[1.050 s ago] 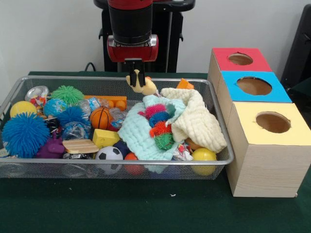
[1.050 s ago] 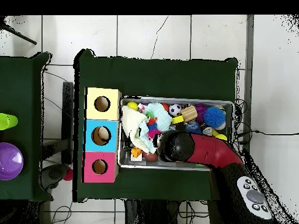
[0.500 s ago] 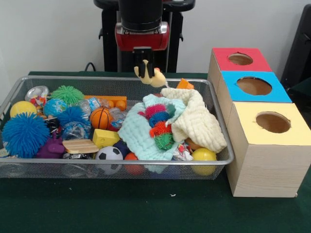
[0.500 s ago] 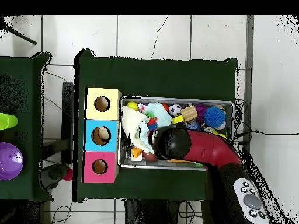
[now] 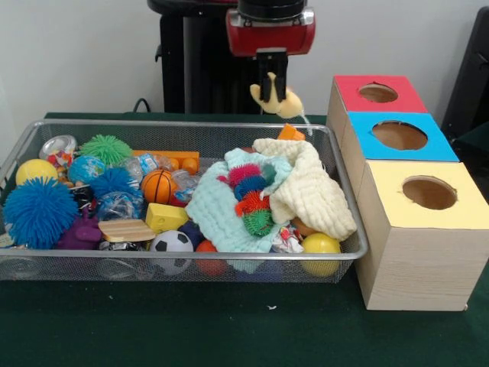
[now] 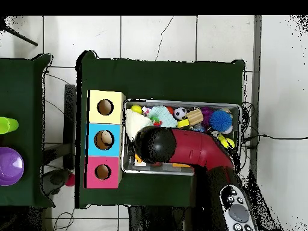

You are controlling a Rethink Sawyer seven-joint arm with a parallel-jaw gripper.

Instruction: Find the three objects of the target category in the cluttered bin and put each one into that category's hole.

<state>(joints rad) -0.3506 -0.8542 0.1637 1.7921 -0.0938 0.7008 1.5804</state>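
My gripper (image 5: 273, 90) is shut on a small yellow soft toy (image 5: 281, 102) and holds it in the air above the far right corner of the wire bin (image 5: 183, 260). To its right stand the red box (image 5: 377, 93), the blue box (image 5: 399, 136) and the yellow box (image 5: 428, 195), each with a round hole on top. From above, my arm (image 6: 180, 147) hides the toy and covers part of the bin's side toward me. The bin holds balls, spiky toys, blocks and cloths.
A cream cloth (image 5: 309, 189) and a mint cloth (image 5: 221, 206) lie heaped at the bin's right. A blue spiky ball (image 5: 38, 211), a basketball (image 5: 157, 186) and a soccer ball (image 5: 172, 243) sit on the left. Green felt (image 5: 229, 329) covers the table.
My gripper has risen and moved right toward the boxes, carrying the yellow toy out from over the bin's middle.
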